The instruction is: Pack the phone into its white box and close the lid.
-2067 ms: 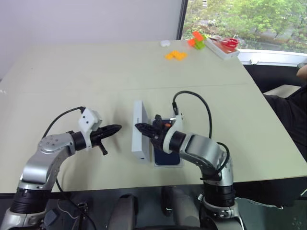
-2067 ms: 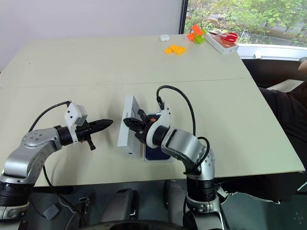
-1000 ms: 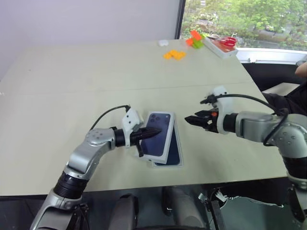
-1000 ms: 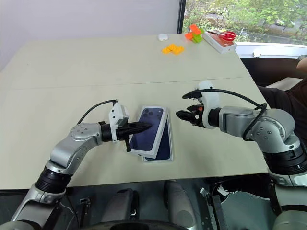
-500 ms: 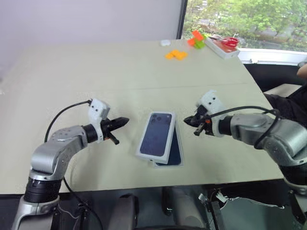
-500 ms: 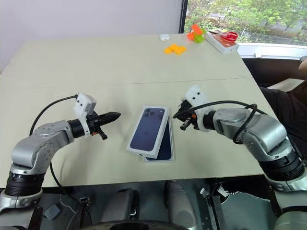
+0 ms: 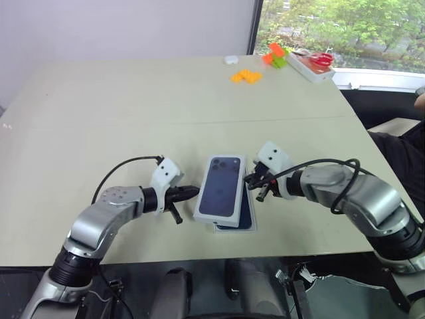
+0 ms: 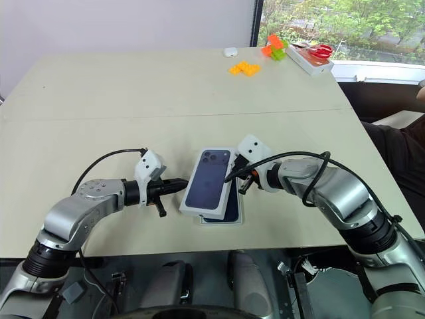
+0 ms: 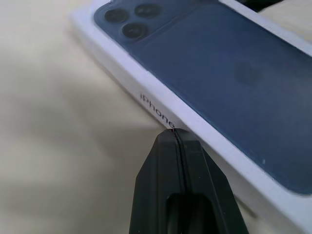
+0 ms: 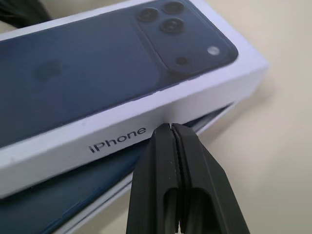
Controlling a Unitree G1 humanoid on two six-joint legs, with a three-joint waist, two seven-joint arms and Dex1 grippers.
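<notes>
Stage: the lid (image 7: 221,187) is laid askew over the white box (image 7: 239,222), not yet seated; squaring and pressing down are judged to remain.
Phone: taken to be the dark blue face (image 10: 58,204) seen in the box under the raised lid edge, just below the right gripper's tip.
Left gripper (image 7: 192,192): fingers pressed together, nothing held; its tip is set against the lid's long side wall.
Right gripper (image 7: 251,179): fingers pressed together, nothing held; its tip meets the opposite long wall, beside the printed lettering.
Lid: shallow white cardboard, crisp-edged, smooth matt walls; a glossy dark phone picture with a camera cluster on top.
Box: shallow white tray, projecting past the lid's near end, between the two grippers.
Table (image 7: 133,106): pale, smooth and flat beneath both grippers.
</notes>
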